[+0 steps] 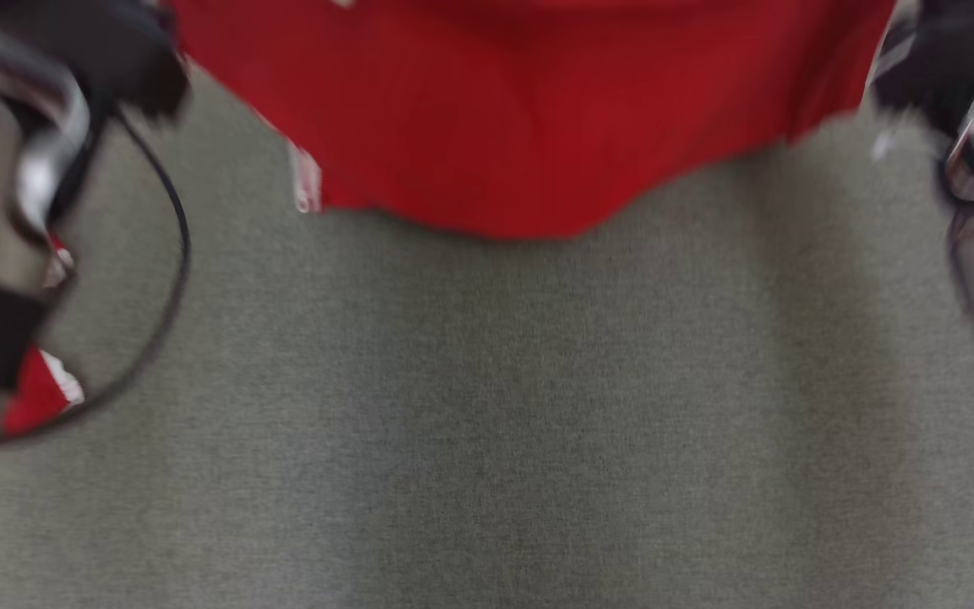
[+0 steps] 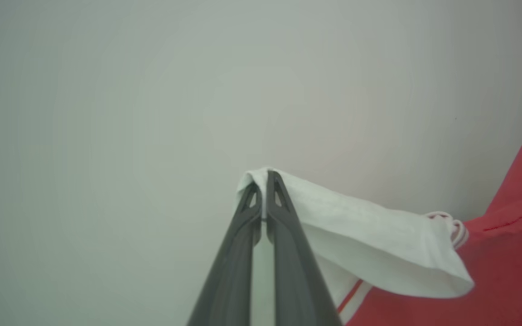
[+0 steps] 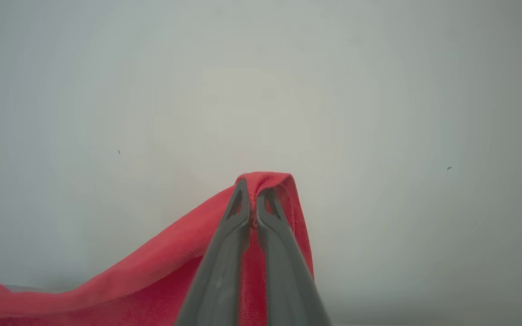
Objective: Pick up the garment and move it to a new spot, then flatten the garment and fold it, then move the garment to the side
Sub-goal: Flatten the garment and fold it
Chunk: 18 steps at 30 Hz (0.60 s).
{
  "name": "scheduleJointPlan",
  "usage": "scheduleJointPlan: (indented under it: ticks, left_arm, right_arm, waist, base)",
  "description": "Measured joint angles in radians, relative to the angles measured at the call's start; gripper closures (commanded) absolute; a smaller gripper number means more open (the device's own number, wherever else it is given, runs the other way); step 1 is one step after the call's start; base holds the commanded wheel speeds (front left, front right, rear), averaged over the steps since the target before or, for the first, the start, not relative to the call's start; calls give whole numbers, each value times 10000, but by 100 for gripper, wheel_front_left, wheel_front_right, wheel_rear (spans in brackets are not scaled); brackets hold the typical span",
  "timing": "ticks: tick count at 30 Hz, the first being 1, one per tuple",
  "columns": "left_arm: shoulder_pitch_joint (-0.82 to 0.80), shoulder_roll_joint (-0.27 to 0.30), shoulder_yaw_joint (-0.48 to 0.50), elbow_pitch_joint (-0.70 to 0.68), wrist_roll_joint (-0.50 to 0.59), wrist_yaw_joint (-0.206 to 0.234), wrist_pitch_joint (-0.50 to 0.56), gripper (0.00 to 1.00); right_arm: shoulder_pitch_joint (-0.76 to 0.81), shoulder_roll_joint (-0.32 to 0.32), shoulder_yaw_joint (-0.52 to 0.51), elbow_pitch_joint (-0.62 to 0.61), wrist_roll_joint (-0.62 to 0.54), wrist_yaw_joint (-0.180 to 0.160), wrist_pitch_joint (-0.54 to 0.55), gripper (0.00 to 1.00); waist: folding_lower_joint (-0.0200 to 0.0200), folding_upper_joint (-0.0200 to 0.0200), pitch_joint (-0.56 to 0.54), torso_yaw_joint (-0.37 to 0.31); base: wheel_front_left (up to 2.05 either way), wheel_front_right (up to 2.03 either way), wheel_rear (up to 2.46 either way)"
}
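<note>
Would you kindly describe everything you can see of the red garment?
The red garment is soft cloth with a white section edged in red-and-white stripes. The left hand is shut on the white part, the right hand on a red fold. It drapes slack between them over the grey surface.

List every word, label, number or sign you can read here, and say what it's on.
No readable text in any view.
Garment: plain red, no print seen; head view is blurred.
White sleeve: blank, only red stripes at its edge.
Table: plain grey, unmarked.
</note>
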Motion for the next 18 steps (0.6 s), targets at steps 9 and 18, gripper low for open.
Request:
scheduleJointPlan:
  ticks: [9,18]
  left_arm:
    - [-4890,299,-1068,1789,-291,0,-113,100]
    - [-8224,107,-2495,3820,-600,0,-523,100]
  right_arm:
    - [-4550,-431,31,1158,389,0,920,100]
    - [-7695,-516,128,2757,188,0,1154,100]
  waist:
    - [3,1,1945,-110]
    - [-1,0,3013,-99]
  base:
    - [0,0,0]
    - [0,0,0]
